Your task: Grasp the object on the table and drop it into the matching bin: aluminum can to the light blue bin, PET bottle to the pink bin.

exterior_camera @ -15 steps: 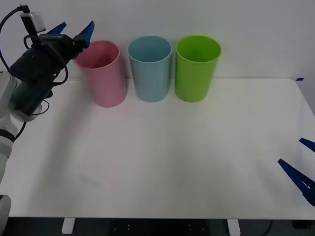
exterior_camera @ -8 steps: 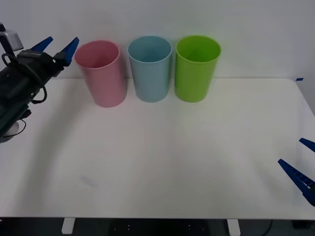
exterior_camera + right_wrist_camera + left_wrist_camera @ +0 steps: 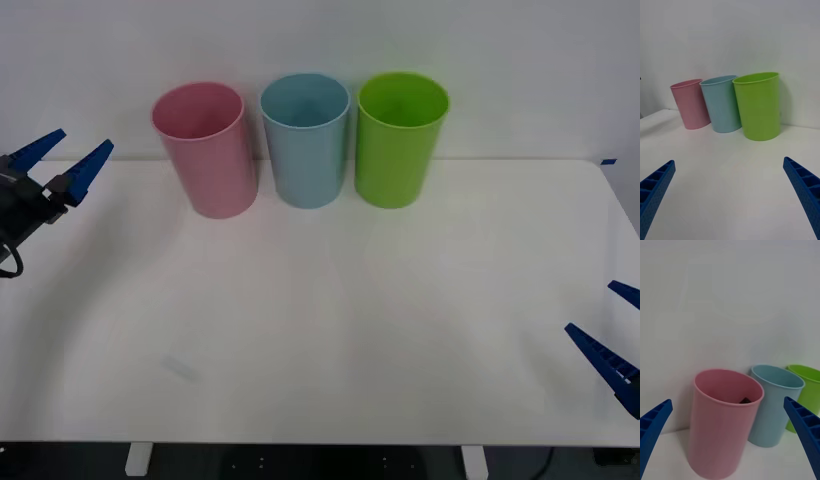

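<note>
Bottle (image 3: 744, 400) sits inside the pink bin (image 3: 205, 150), so the drop looks done. My left tool (image 3: 62, 168) hangs released beside it; next I park it, right tool (image 3: 615, 335) released at the bench (image 3: 330, 320) edge.

Bright, even light (soft shadows)

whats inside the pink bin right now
Over the rim of the pink bin, a small dark piece shows inside against the far wall. The near wall hides the rest, so what it is can't be confirmed.
</note>
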{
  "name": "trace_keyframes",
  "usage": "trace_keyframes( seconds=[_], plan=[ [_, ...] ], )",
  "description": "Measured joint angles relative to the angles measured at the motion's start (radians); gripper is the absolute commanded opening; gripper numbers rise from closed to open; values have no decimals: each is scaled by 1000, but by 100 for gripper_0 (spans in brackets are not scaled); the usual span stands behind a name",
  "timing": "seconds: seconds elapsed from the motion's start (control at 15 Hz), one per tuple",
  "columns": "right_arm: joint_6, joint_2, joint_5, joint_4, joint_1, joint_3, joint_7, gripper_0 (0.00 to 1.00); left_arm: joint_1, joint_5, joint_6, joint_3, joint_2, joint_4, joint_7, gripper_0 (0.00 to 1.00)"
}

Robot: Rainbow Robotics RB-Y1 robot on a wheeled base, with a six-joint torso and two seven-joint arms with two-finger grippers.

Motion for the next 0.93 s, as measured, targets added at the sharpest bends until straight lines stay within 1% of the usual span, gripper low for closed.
trace_keyframes(
  seconds=[0.2, 0.4, 0.6, 0.73, 0.93],
  plan=[
    [0, 0, 0, 0, 0, 0, 0, 100, 122, 0, -117, 79, 0, -54, -6, 100],
    [0, 0, 0, 0, 0, 0, 0, 100, 204, -2, -228, 148, 0, -64, -22, 100],
    [0, 0, 0, 0, 0, 0, 0, 100, 270, -2, -323, 196, 0, -64, -46, 100],
    [0, 0, 0, 0, 0, 0, 0, 100, 312, -2, -365, 215, 0, -64, -95, 100],
    [0, 0, 0, 0, 0, 0, 0, 100, 375, 9, -388, 217, 0, -64, -186, 100]
  ],
)
